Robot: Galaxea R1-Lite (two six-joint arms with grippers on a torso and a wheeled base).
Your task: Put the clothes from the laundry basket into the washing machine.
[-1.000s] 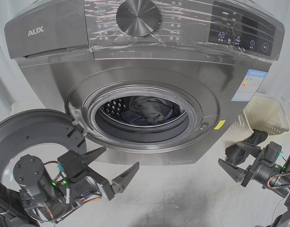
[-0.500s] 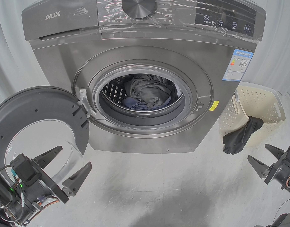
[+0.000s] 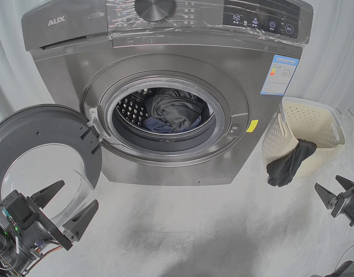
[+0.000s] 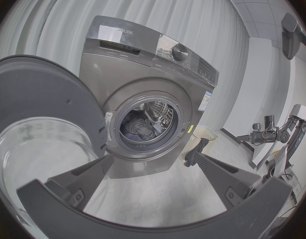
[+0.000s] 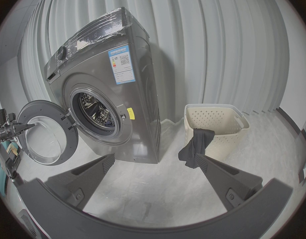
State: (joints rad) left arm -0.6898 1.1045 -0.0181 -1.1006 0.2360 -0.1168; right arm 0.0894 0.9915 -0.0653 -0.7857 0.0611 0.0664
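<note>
Washing machine: The grey washing machine stands on the floor in front of me. It has a big round hole in its front.
Door: Its round door is swung wide open, over on my left side.
Clothes inside: A crumpled grey cloth lies in the drum. What looks like a blue cloth peeks out from under it.
Laundry basket: The cream laundry basket stands on the floor just beside the machine, on my right side.
Black cloth: A black cloth hangs over the basket's near rim and dangles down its outer wall.
My left pincer: My left pincer hangs low in front of the open door. Its two fingers are wide apart and hold nothing.
My right pincer: My right pincer is low on my right, near the black cloth but not touching it. Its fingers are apart and hold nothing.
</note>
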